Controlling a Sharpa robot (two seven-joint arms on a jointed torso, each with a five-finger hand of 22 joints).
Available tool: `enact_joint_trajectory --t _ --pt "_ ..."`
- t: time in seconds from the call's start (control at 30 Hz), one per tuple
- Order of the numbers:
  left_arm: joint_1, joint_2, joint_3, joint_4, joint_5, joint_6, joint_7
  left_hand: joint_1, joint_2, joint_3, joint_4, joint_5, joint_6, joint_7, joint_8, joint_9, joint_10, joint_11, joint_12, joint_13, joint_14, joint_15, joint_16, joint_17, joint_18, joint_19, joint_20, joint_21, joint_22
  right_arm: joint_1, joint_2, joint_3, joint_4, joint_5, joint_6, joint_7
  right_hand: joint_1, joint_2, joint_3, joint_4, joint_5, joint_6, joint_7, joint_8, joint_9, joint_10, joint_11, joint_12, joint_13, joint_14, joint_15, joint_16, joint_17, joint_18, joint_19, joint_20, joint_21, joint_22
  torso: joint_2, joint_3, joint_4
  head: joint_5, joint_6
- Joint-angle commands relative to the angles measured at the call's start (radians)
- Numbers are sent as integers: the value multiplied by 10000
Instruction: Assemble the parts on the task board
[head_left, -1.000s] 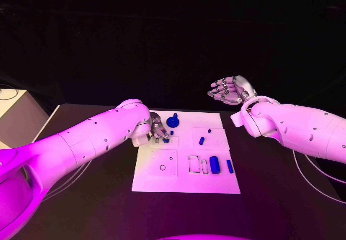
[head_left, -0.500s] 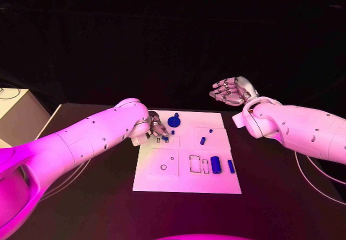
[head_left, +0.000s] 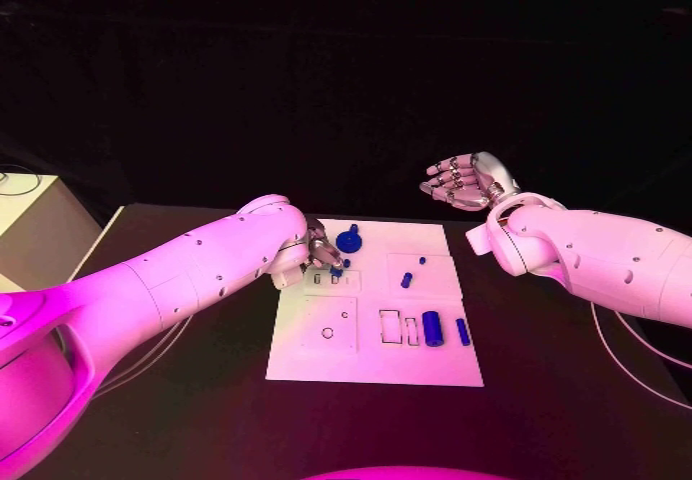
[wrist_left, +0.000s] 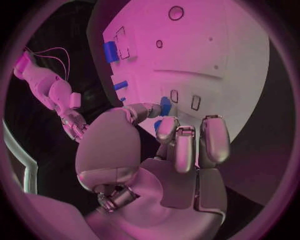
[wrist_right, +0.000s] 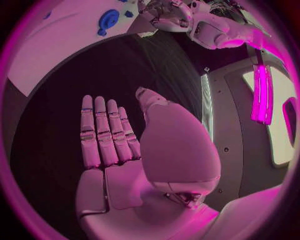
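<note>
Left hand holds a small blue part over the board

The left hand (head_left: 319, 254) pinches a small blue part (wrist_left: 165, 105) above the white task board (head_left: 375, 365) on the desk. The right hand (head_left: 464, 181) is up high, holding nothing, fingers straight.

You see two smooth white arms, the left arm (head_left: 173, 285) and the right arm (head_left: 606, 255), dotted with small dark screw holes. Each ends in a silver, segmented hand: left hand (head_left: 317, 250), right hand (head_left: 464, 180). Thin cables trail beside the right arm.
</note>
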Motion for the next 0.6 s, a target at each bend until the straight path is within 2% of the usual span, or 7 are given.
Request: enact_joint_trajectory --t 0.03,0.6 --pt "5 42 0 31 -278 -213 112 17 103 802 -871 84 785 -747 183 2862 83 -8 -59 14 1020 -83 46 2491 -102 64 -25 70 11 -4 -4 2 22 -31 84 84 -28 113 -77 -2 58 66 243 -62 -10 36 50 -29 -32 -83 0 -55 -27 67 -80 -3 -18 -31 -3 -6 12 -6 -23" --pt "-12 4 -70 257 -700 83 28 -94 67 727 -823 96 934 -847 250 3121 311 -91 117 316 1044 -149 80 2577 -126 130 -79 110 116 -20 -33 2 63 -29 105 80 -31 115 -87 2 67 68 243 -67 -10 37 51 -29 -45 -80 1 -60 -38 67 -81 -1 -16 -44 -1 -6 5 18 -84"
